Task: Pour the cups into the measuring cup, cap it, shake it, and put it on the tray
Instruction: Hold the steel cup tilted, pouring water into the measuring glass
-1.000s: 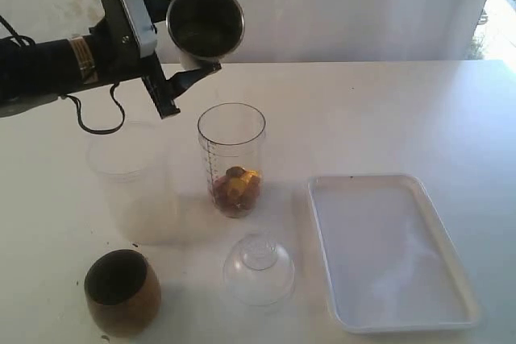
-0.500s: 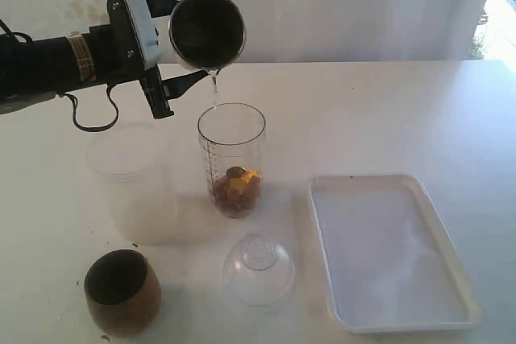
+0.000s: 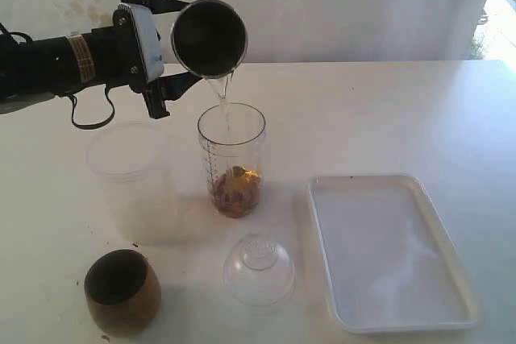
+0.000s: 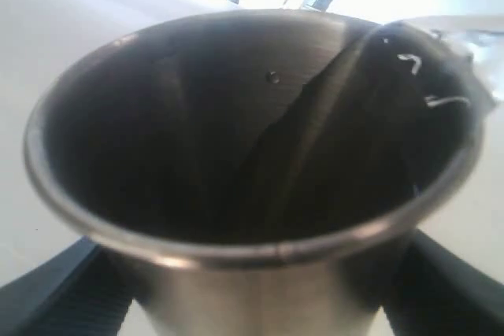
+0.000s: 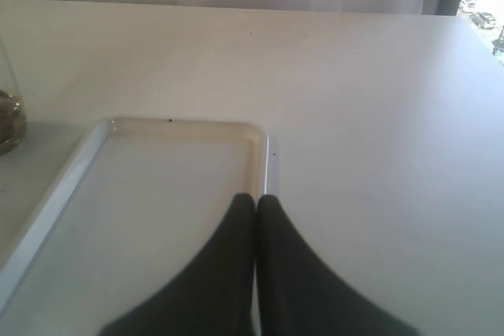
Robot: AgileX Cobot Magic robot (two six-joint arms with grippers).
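Note:
My left gripper [image 3: 179, 66] is shut on the steel tumbler [image 3: 209, 38], which is tipped on its side above the measuring cup [image 3: 231, 159]. A thin clear stream falls from its rim into that cup, where brown and yellow pieces lie at the bottom. In the left wrist view the steel tumbler [image 4: 252, 155] fills the frame, dark inside. The frosted cup [image 3: 129, 175] stands to the left, the wooden cup [image 3: 121, 292] at the front left, the dome cap [image 3: 258, 270] in front. My right gripper [image 5: 256, 198] is shut and empty in front of the tray [image 5: 94, 155], and it is out of the exterior view.
The white tray [image 3: 395, 312] lies at the front right of the white table. A pale wall runs behind the table's far edge. In the right wrist view a part of the measuring cup [image 5: 9, 123] shows beside the tray's rim.
My left gripper has tipped the steel tumbler further over the measuring cup. The stream began about half a second ago and is now thicker. Nothing else moved.

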